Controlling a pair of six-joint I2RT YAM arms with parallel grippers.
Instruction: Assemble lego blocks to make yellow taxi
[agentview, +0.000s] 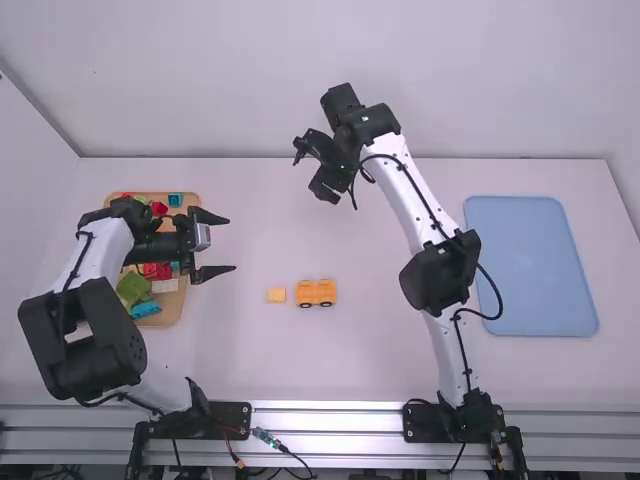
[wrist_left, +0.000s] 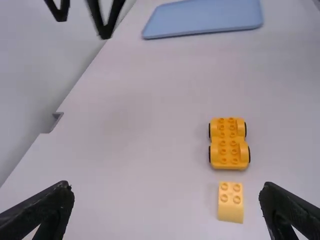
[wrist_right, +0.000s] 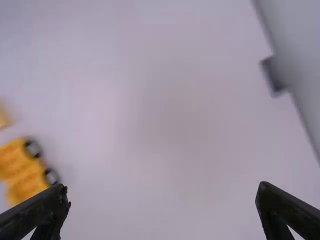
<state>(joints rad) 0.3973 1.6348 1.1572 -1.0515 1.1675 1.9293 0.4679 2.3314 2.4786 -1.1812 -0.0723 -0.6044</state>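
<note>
With the wheeled base taken as the dial's centre and twelve o'clock pointing away from the high camera, the high view records the following. The yellow wheeled base (agentview: 316, 292) stands on its wheels on the white table (agentview: 400, 360). The small yellow block (agentview: 276, 295) lies at nine o'clock, near the base but apart from it. The left gripper (agentview: 232, 245) is at ten o'clock, its claw wide. The right gripper (agentview: 322, 172) is at twelve o'clock, well apart from the base. Farther out at nine o'clock, the tan tray (agentview: 172, 308) holds assorted blocks, among them a green block (agentview: 132, 288); the left arm partly covers it. A blue tray (agentview: 530, 265) lies well out at three o'clock.

The left wrist view confirms the left claw: fingers spread wide, with a broad gap between the tips. The base sits studs up, two rows of studs along its body, wheels at its sides. The block, at the base's nine o'clock on the same dial, presents four studs and a plain face.

The right wrist view finds the right claw also wide, fingertips well separated. The base is partly in frame, two dark wheels visible. Also at its nine o'clock is part of the small block, too blurred for detail.
</note>
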